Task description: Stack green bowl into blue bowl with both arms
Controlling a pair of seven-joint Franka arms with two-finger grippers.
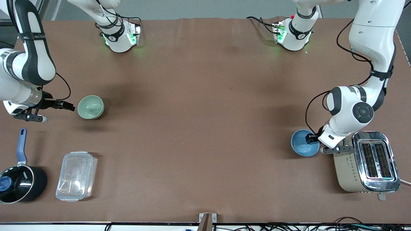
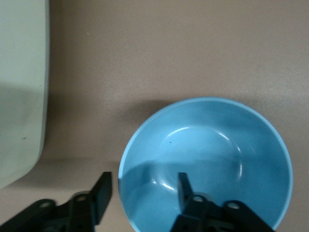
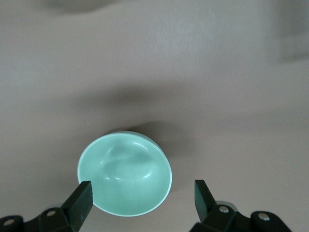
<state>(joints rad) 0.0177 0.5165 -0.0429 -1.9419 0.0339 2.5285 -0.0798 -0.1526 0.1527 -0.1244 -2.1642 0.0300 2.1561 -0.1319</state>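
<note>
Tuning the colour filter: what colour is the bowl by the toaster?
Light blue inside, darker blue outside: the blue bowl, clearest in the left wrist view.

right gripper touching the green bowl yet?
Apart. In the front view the right gripper stops short of the green bowl, with brown table showing between them. The right wrist view shows its open jaws clear of the rim.

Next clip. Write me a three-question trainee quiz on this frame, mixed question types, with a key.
1. True or false: the green bowl already sits inside the blue bowl.
2. The left gripper has one finger: A) inside the blue bowl, the other outside its rim; B) on the toaster; C) in the saucepan.
3. Fill in: the right gripper is open beside the ____ bowl.

Key: 1 false; 2 A; 3 green.
</note>
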